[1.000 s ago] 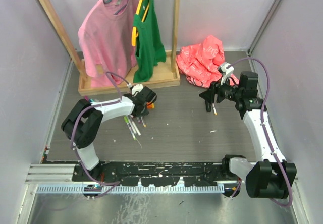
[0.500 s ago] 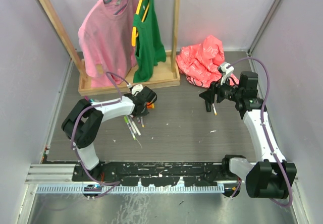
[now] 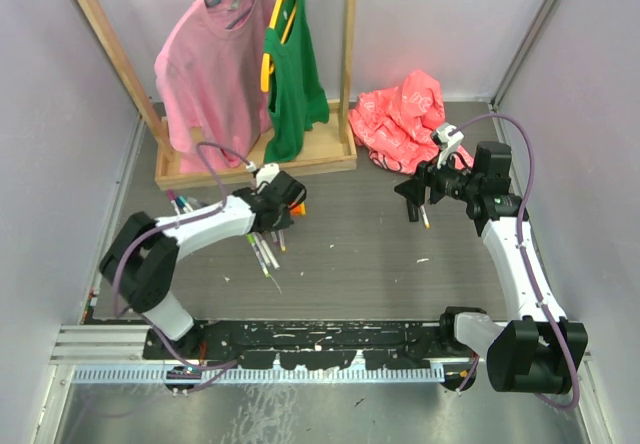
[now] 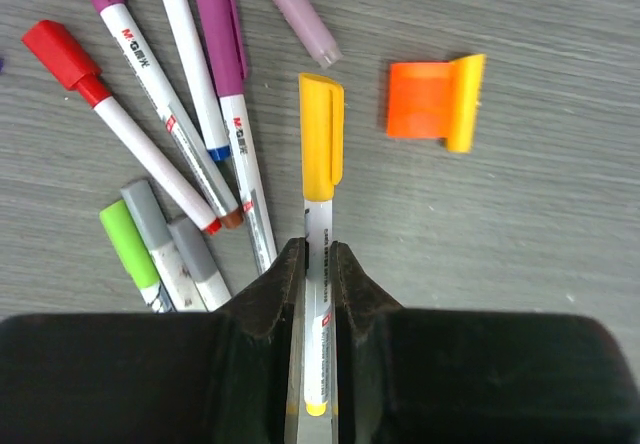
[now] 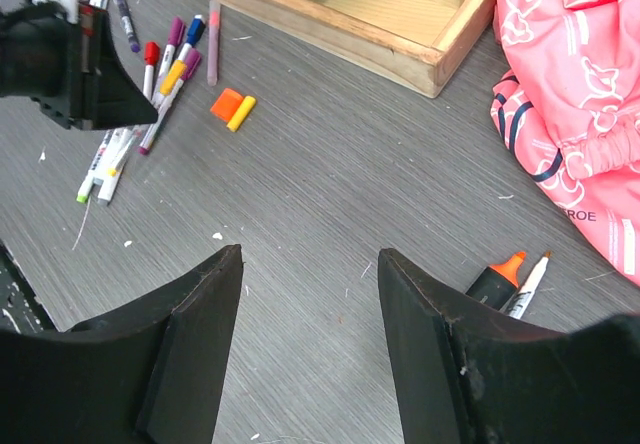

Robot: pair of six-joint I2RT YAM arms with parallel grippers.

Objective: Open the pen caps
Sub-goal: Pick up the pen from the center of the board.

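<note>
My left gripper (image 4: 320,251) is shut on the white barrel of a pen with a yellow cap (image 4: 322,134), which points away from me just above the table. Several more capped pens (image 4: 150,74) lie to its left, with red, purple, blue, green and grey ends. A loose orange and yellow cap (image 4: 435,101) lies to the right. In the top view my left gripper (image 3: 275,206) is over the pen pile (image 3: 265,251). My right gripper (image 5: 310,254) is open and empty above bare table. A stubby black highlighter with a bare orange tip (image 5: 495,276) and a thin pen (image 5: 528,286) lie beside it.
A wooden clothes rack base (image 3: 255,164) stands behind the pens, with a pink shirt (image 3: 210,69) and a green top (image 3: 292,74) hanging on it. A crumpled pink-red bag (image 3: 400,114) lies at the back right. Grey walls close in both sides.
My left arm's elbow has swung out to the lower left, while its gripper stays over the pens. The right arm has not moved.
</note>
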